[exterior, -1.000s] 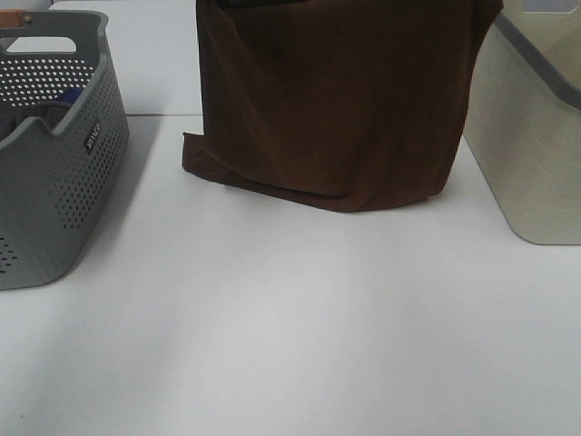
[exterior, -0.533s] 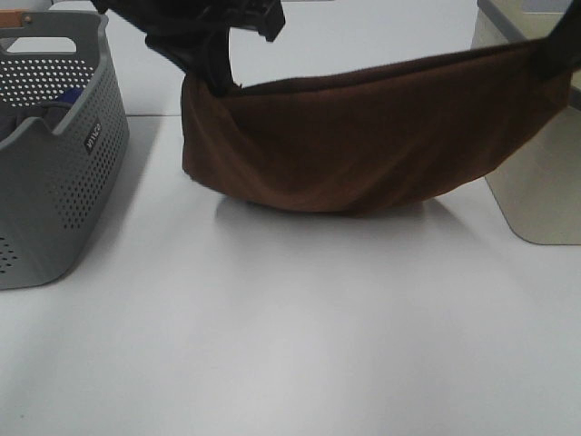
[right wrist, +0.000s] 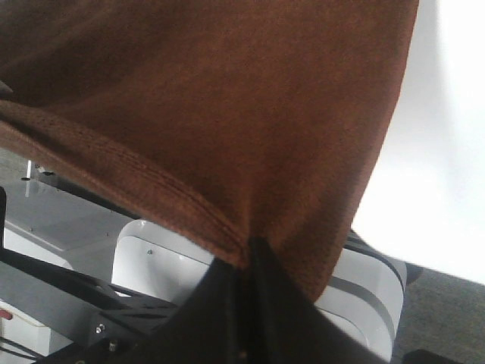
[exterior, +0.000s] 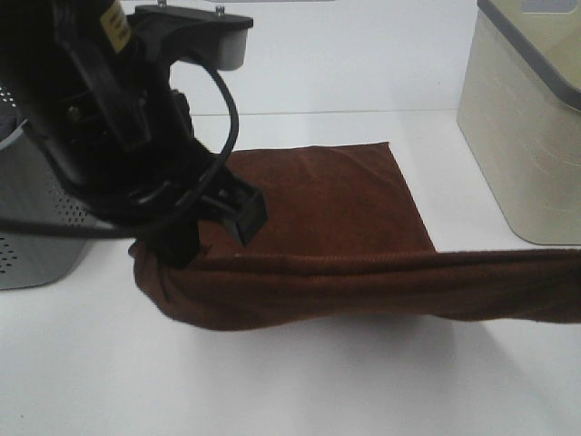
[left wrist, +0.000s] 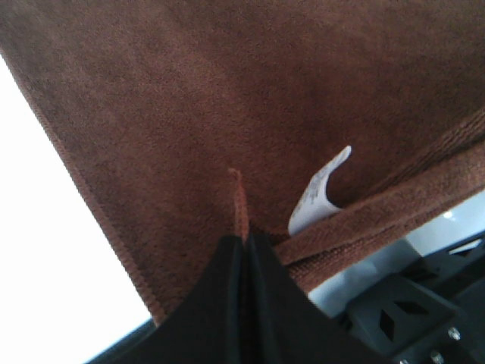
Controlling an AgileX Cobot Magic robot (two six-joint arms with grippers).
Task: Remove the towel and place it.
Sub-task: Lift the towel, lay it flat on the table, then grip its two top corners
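Observation:
The dark brown towel (exterior: pixel 327 236) lies partly spread on the white table, its far part flat and its near edge lifted and stretched from left to right. My left gripper (exterior: pixel 186 245) is shut on the towel's near left corner, well above the table. In the left wrist view its fingers (left wrist: pixel 244 250) pinch the towel's hem (left wrist: pixel 189 114) next to the small white tag (left wrist: pixel 317 193). My right gripper is outside the exterior high view; in the right wrist view it (right wrist: pixel 248 254) is shut on the towel's other corner (right wrist: pixel 227 114).
A grey perforated basket (exterior: pixel 36 227) stands at the left, mostly hidden behind my left arm. A cream bin (exterior: pixel 526 127) stands at the back right. The white table (exterior: pixel 318 381) runs on in front of the towel.
Both grippers came toward the camera and down with the towel. The towel went from hanging to sagging between them, and now its far part lies flat on the table.

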